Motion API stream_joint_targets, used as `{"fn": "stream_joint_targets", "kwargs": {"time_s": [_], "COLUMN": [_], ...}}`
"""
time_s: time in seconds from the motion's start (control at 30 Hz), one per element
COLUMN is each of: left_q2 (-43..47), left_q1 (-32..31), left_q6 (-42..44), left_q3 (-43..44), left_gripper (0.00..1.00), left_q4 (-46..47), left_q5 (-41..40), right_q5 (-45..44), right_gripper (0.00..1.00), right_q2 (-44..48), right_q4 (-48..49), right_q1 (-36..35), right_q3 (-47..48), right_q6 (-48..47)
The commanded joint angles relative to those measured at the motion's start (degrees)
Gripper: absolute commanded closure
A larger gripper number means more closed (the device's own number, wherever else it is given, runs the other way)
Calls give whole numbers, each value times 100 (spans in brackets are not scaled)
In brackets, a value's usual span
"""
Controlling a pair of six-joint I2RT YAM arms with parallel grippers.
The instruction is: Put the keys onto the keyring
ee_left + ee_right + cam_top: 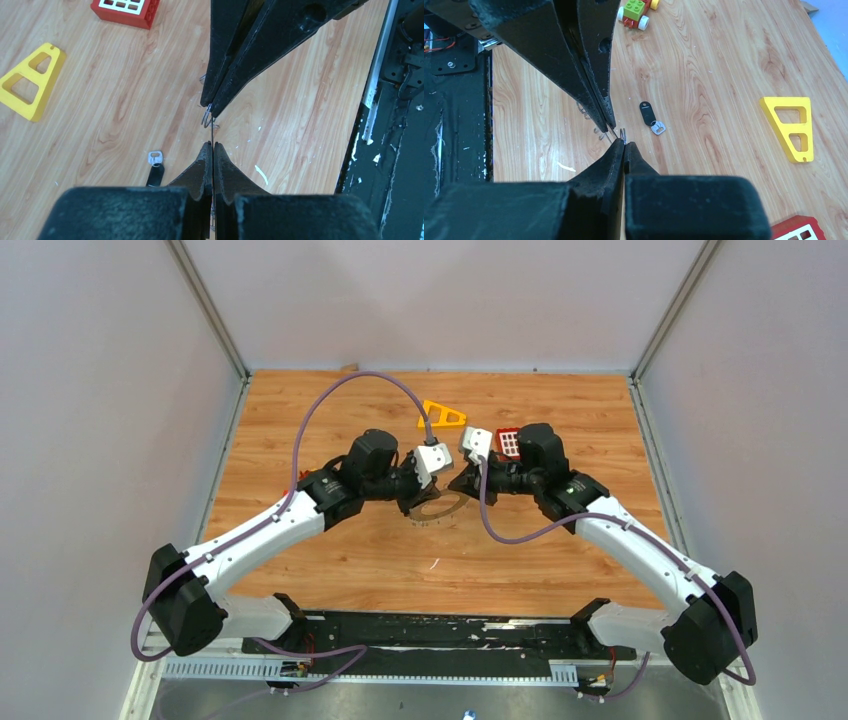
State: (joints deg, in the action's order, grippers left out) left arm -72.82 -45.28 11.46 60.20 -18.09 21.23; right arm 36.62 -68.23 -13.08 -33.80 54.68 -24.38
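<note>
Both pincers are pressed together mid-worktop [340,560], the left pincer [213,150] and right pincer [624,148] tip to tip. Each seems to pinch the thin keyring [206,120], held edge-on between them. The key [650,116] lies flat, apart, mid-worktop. My judgement: keep one pincer on the ring, fetch the key by its black head with the other, and offer its silvery eye to the ring's split. Counted: one key, one keyring, one yellow triangular frame [791,127], one red keypad block [126,10], one Lego car [636,12].
</note>
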Motion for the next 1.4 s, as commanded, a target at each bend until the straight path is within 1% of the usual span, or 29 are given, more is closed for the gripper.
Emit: {"fn": "stream_joint_targets", "kwargs": {"time_s": [0.0,0.5,0.87,1.0,1.2,1.37], "left_q2": [213,141,213,279,483,679], "left_q1": [-96,-165,-183,-183,-188,-183], "left_q6": [300,778,887,899,1001,1214], "left_q3": [-26,-1,-103,-179,-384,-591], "left_gripper": [100,100,100,100,100,100], "left_q4": [226,-61,-97,-34,130,202], "left_q5": [419,333,315,187,-56,46], "right_q5": [-82,45,28,47,-149,-402], "right_gripper": [100,100,100,100,100,100], "right_q2": [-58,-146,-248,-305,-284,-286], "right_q4": [-84,-507,-895,-1035,-1109,-1133], "right_q1": [10,13,2,11,10,5], "right_q3": [305,542,735,825,917,968], "right_q6": [-311,-686,-1095,-1158,-1071,-1050]}}
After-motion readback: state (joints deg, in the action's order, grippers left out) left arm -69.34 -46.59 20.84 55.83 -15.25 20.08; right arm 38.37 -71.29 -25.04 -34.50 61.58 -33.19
